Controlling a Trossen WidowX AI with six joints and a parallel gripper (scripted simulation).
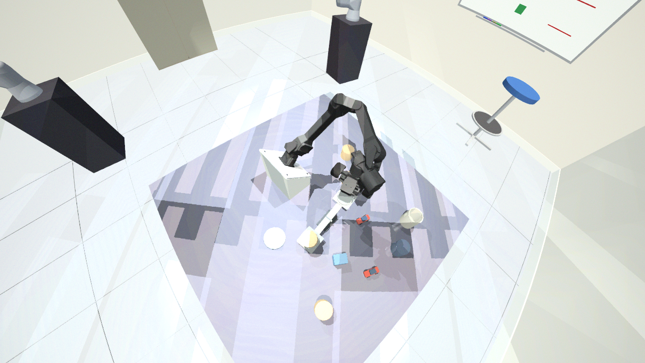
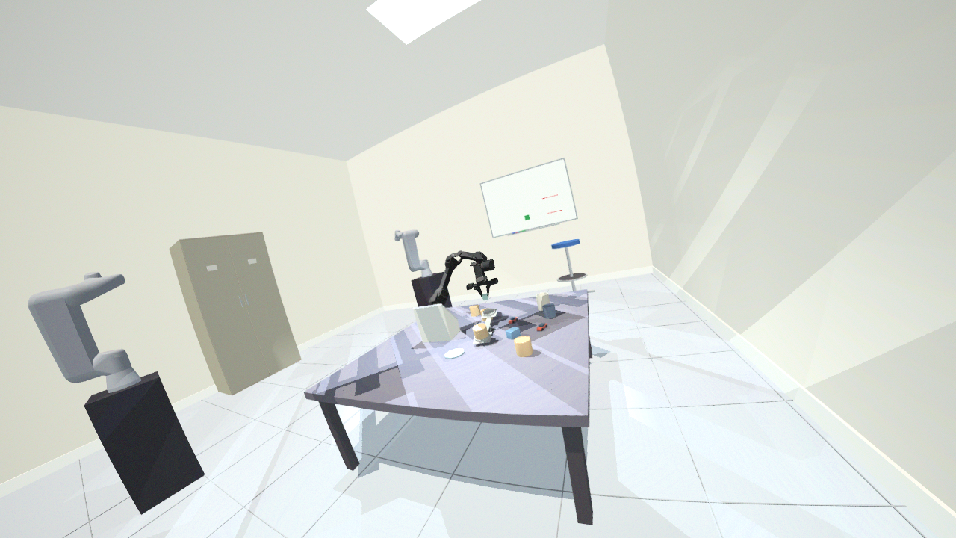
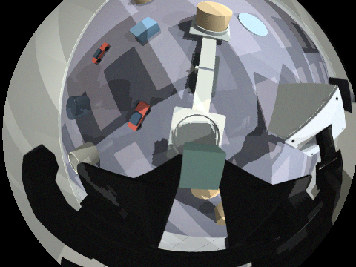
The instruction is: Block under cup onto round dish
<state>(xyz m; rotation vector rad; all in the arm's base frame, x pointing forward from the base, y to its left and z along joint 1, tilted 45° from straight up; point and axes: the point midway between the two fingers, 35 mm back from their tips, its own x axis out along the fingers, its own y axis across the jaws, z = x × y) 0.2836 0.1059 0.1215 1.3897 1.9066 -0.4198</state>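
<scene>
Teal-green on its visible faces, the small block (image 2: 485,297) (image 3: 202,167) is clamped between the fingertips of the black gripper (image 2: 485,294) (image 3: 200,162), which hangs above the near end of the white balance (image 1: 328,220) (image 2: 490,326) (image 3: 206,74). That end's ringed pan stands open beneath the gripper, with no cup on it, so this was presumably the block's hiding place. Out from the gripper along the beam, the tan cup (image 1: 310,238) (image 2: 480,332) (image 3: 213,17) stands upright on the far pan; it is probably left there because only one cup may be lifted. Behind the gripper, on the arm's side, two more tan cylinders show in the wrist view; one may be the lifted cup, set aside so nothing covers the dish — I cannot tell which. The fingers are partly apart, kept so by the block's width, pressing it from two opposite sides, and it seems to touch nothing else. The pale round dish (image 1: 274,238) (image 2: 454,353) (image 3: 253,24) lies on the table beyond the gripper, beside the far pan. Getting there likely calls for a raised path — a low one could knock the standing cup — before lowering and release.
</scene>
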